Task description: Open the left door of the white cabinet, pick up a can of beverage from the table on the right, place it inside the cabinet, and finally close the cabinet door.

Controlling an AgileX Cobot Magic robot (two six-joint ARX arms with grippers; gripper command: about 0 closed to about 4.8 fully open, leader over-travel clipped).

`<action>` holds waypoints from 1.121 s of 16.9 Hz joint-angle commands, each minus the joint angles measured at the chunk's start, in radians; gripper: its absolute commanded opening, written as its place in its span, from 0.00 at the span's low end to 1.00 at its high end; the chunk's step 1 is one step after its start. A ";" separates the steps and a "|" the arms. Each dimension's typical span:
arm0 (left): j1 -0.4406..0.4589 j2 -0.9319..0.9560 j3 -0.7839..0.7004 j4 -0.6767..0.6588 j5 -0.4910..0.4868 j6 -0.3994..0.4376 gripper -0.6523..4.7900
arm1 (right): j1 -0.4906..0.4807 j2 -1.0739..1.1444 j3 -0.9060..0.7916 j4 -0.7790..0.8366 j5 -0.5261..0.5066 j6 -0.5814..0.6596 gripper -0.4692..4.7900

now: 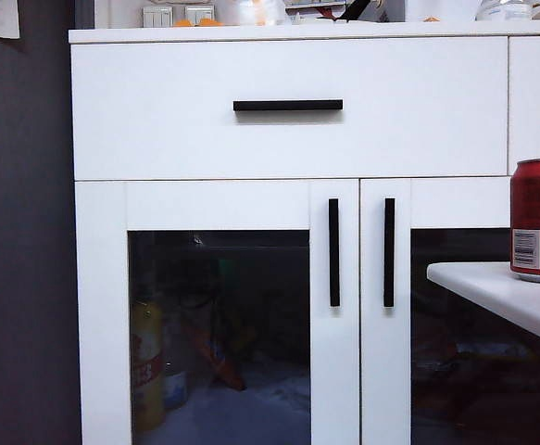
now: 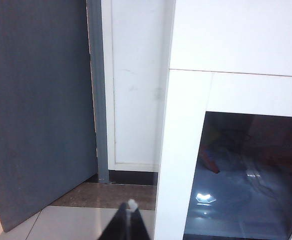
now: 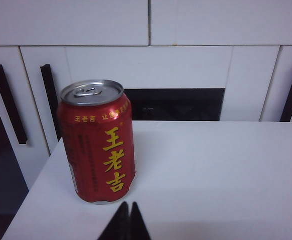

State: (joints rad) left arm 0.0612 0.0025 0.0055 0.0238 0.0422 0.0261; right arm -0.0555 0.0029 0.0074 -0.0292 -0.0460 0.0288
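Closed, the left gripper (image 2: 131, 216) hangs low beside the cabinet (image 1: 288, 139), facing its shut left door (image 1: 219, 315). One red can (image 3: 97, 141) stands upright on the table (image 3: 211, 175), just beyond the right gripper (image 3: 128, 216), also clenched and empty. Two doors, one drawer handle (image 1: 288, 105) show.

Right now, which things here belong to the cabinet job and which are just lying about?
Job: left door, shut; white cabinet; can of beverage, upright on the table; left gripper and right gripper, both shut, empty.
Lying about: yellow bottle inside; clutter on top.
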 commanded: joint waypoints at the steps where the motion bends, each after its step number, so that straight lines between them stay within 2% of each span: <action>1: 0.002 -0.002 0.000 0.008 -0.005 0.001 0.11 | 0.001 0.000 -0.004 0.007 0.002 0.003 0.08; 6: 0.002 -0.002 0.000 0.007 -0.019 -0.001 0.11 | 0.001 0.000 -0.002 0.009 0.002 0.000 0.08; 7: 0.001 -0.002 0.005 0.009 -0.019 -0.014 0.12 | 0.001 0.000 0.007 0.011 0.002 0.002 0.15; 8: 0.001 -0.002 0.018 0.010 -0.019 -0.055 0.30 | 0.001 0.000 0.041 0.000 -0.002 0.003 0.54; 9: 0.001 -0.002 0.029 0.008 -0.019 -0.071 0.53 | 0.001 0.000 0.076 -0.005 -0.001 0.003 0.76; 10: 0.001 -0.002 0.038 0.008 -0.019 -0.071 0.74 | 0.001 0.000 0.110 -0.006 -0.001 0.002 0.79; 11: 0.001 -0.002 0.044 0.008 -0.019 -0.072 0.87 | 0.001 0.000 0.133 -0.007 -0.002 0.002 0.79; 12: 0.001 -0.002 0.056 -0.005 -0.014 -0.073 1.00 | 0.001 0.000 0.155 -0.019 -0.002 0.002 0.85; 13: 0.000 -0.002 0.074 -0.016 -0.009 -0.111 1.00 | 0.001 0.000 0.182 -0.061 -0.002 0.002 1.00; 15: 0.000 -0.002 0.116 -0.034 0.048 -0.151 1.00 | 0.001 0.000 0.222 -0.138 -0.020 0.012 1.00; 16: 0.000 -0.002 0.138 -0.045 0.084 -0.150 1.00 | 0.001 0.000 0.243 -0.137 -0.079 0.063 1.00; 19: 0.000 0.004 0.236 -0.062 0.167 -0.135 1.00 | 0.001 0.002 0.330 -0.161 -0.140 0.063 1.00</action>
State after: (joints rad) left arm 0.0608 0.0048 0.2127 -0.0505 0.1768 -0.1200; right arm -0.0555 0.0032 0.3103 -0.1844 -0.1776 0.0906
